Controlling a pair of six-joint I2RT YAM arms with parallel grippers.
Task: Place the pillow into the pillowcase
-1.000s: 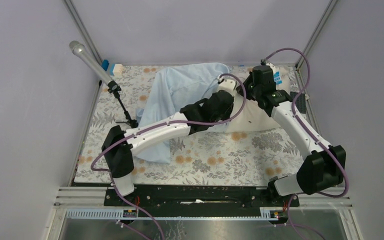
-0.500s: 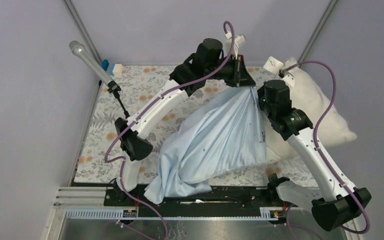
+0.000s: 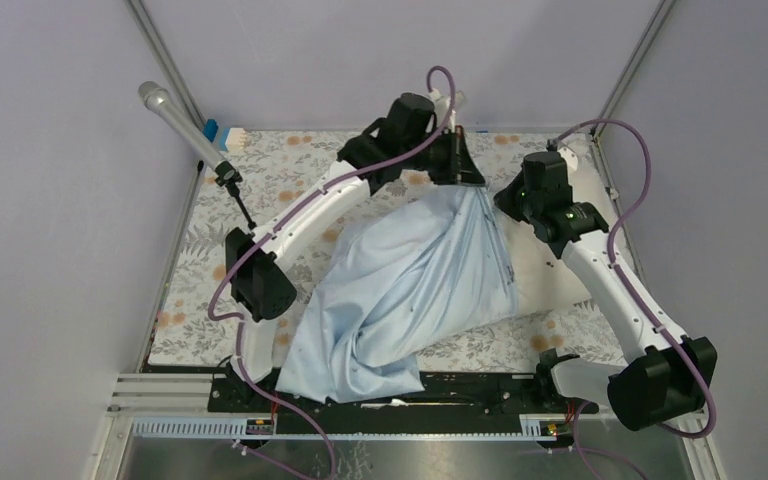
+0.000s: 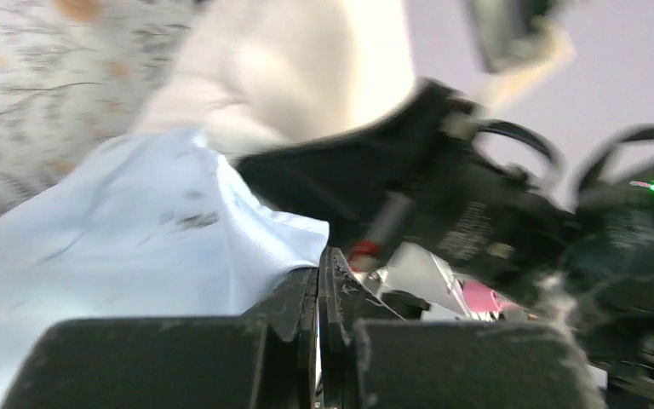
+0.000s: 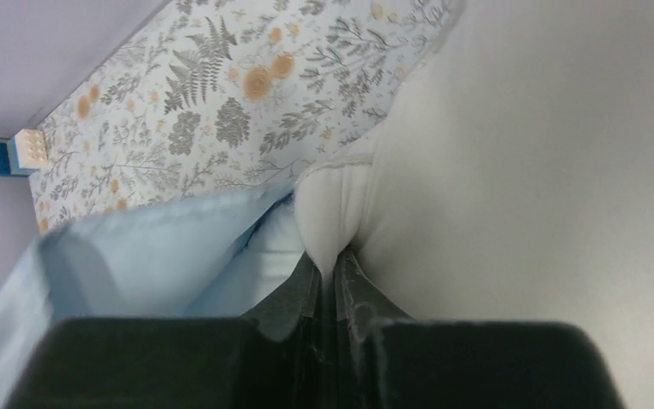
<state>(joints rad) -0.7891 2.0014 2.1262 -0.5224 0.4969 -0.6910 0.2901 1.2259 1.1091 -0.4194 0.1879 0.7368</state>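
While the left jaws were clenched on the upper hem of the pillowcase (image 3: 400, 290), holding it raised above the far side of the floral-clothed table (image 3: 205, 270), the light-blue fabric draped down from them toward the near edge. Its lower end spilled over the table's front. The right jaws were shut tight on a corner of the pillow (image 3: 545, 285), just beside that raised hem. In the right wrist view the cream corner sat at the case's mouth, with blue fabric folding around its left side. The pillow's right part lay bare on the table. I judged the insertion partly done. Some of the pillow seemed covered, but the exposed side had yet to be drawn in and the case pulled fully over it.
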